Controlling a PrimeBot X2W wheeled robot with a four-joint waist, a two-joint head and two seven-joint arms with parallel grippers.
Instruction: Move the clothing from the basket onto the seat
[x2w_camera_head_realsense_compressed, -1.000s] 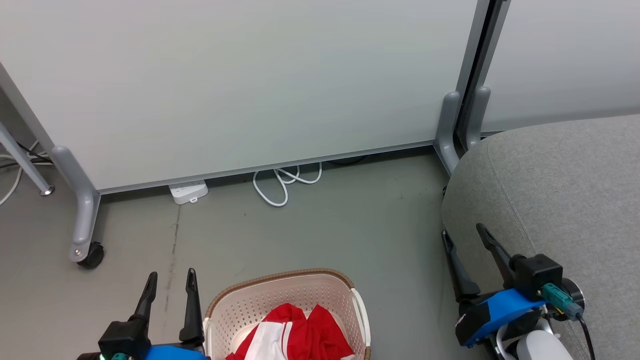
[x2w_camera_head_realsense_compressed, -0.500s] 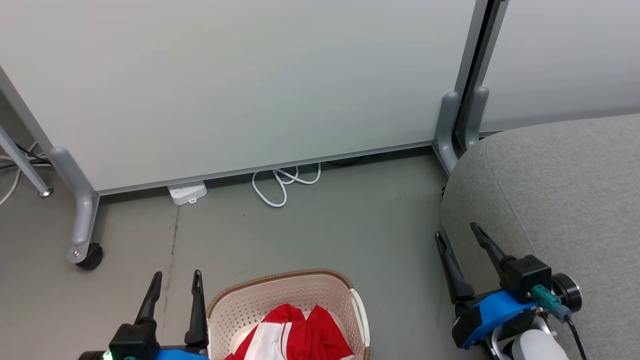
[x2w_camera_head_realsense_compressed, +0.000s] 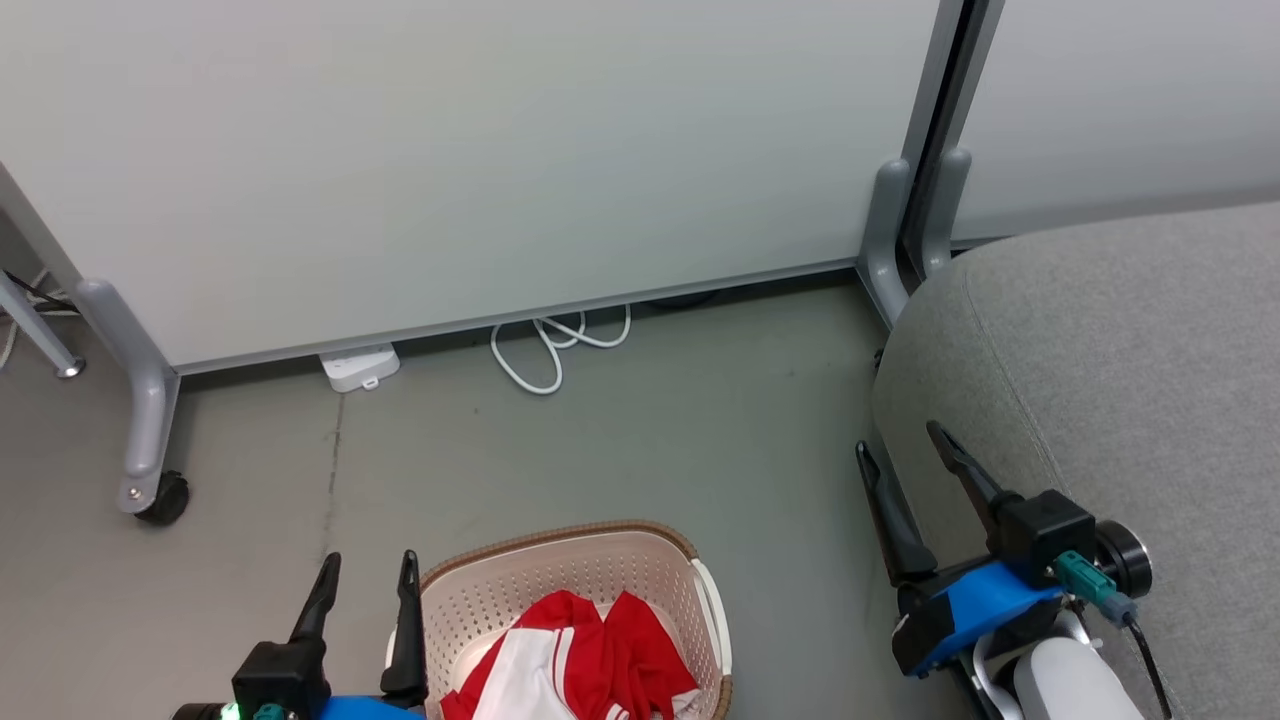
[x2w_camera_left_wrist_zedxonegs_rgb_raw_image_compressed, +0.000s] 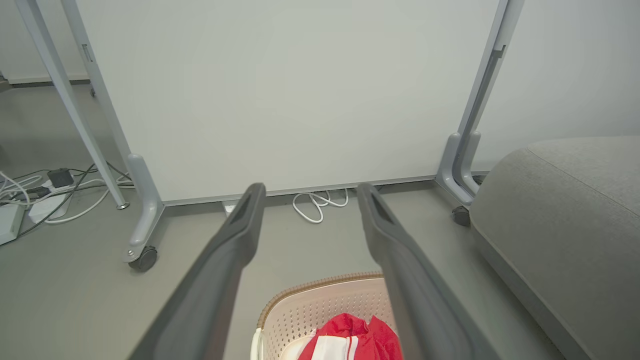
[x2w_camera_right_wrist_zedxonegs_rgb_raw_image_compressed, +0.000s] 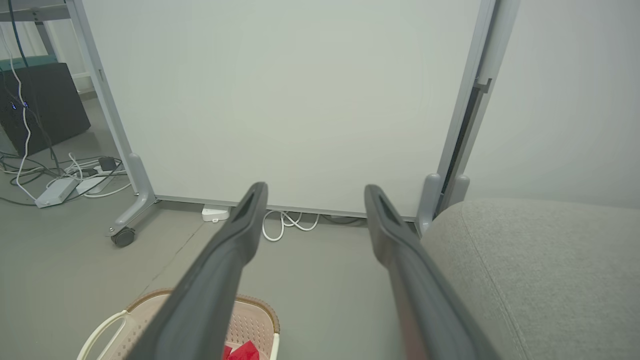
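The red clothing (x2w_camera_head_realsense_compressed: 575, 660) with white stripes lies bunched in the cream basket (x2w_camera_head_realsense_compressed: 700, 600) on the floor at the bottom middle of the head view. In the left wrist view the clothing (x2w_camera_left_wrist_zedxonegs_rgb_raw_image_compressed: 350, 337) and the basket (x2w_camera_left_wrist_zedxonegs_rgb_raw_image_compressed: 300, 310) sit low between the fingers. My left gripper (x2w_camera_head_realsense_compressed: 368, 565) stands open just left of the basket, holding nothing. My right gripper (x2w_camera_head_realsense_compressed: 900, 445) is open and empty beside the front left corner of the grey seat (x2w_camera_head_realsense_compressed: 1120, 380). The seat (x2w_camera_right_wrist_zedxonegs_rgb_raw_image_compressed: 540, 270) fills the right side of the right wrist view, with the basket (x2w_camera_right_wrist_zedxonegs_rgb_raw_image_compressed: 250, 320) at the bottom.
A white partition panel (x2w_camera_head_realsense_compressed: 480, 160) on grey wheeled legs (x2w_camera_head_realsense_compressed: 140, 420) stands behind the grey floor. A white cable loop (x2w_camera_head_realsense_compressed: 545, 350) and a power strip (x2w_camera_head_realsense_compressed: 358, 365) lie at its foot. More cables and boxes (x2w_camera_right_wrist_zedxonegs_rgb_raw_image_compressed: 65, 180) lie far left.
The whole head picture has shifted a little up and left, so the camera has moved. Both grippers stay open and empty, in much the same place beside the basket and the seat.
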